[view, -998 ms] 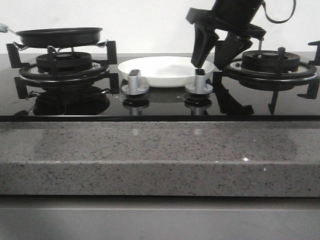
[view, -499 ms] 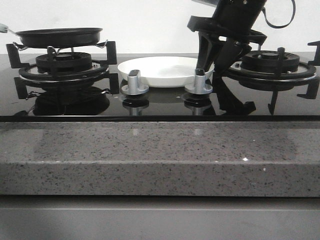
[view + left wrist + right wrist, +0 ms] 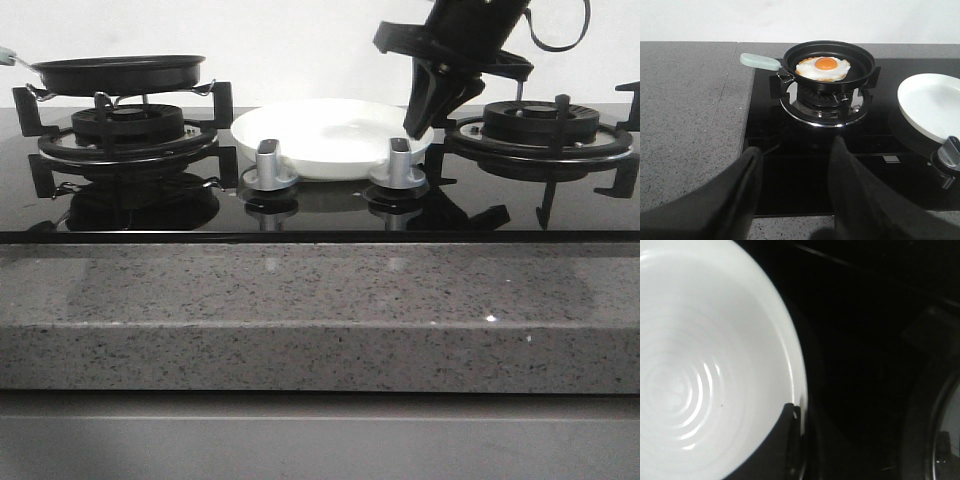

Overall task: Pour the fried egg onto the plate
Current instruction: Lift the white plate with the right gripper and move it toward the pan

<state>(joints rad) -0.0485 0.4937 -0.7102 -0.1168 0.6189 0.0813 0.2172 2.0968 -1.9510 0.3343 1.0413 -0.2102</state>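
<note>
Across the foreground runs a grey speckled stone desk point(image 3: 320, 310), set against a plain pale wall. Sunk into it lies a glossy black glass hob point(image 3: 320, 215) with a burner grate at each end and two silver knobs point(image 3: 270, 165) near the front edge. Between the burners sits the plate point(image 3: 330, 135), its right rim clamped in the right pincer point(image 3: 428, 112), whose fingers are drawn narrow on it; the wrist view shows a dark fingertip point(image 3: 790, 440) overlapping the rim. On the left burner rests the black pan point(image 3: 829, 62), its pale green handle point(image 3: 761, 61) pointing outward toward the bare stone. Flat in the pan lies the fried egg point(image 3: 822, 68), yolk up. The left pincer point(image 3: 795, 165) hovers about half open, near the hob's edge, holding nothing.
</note>
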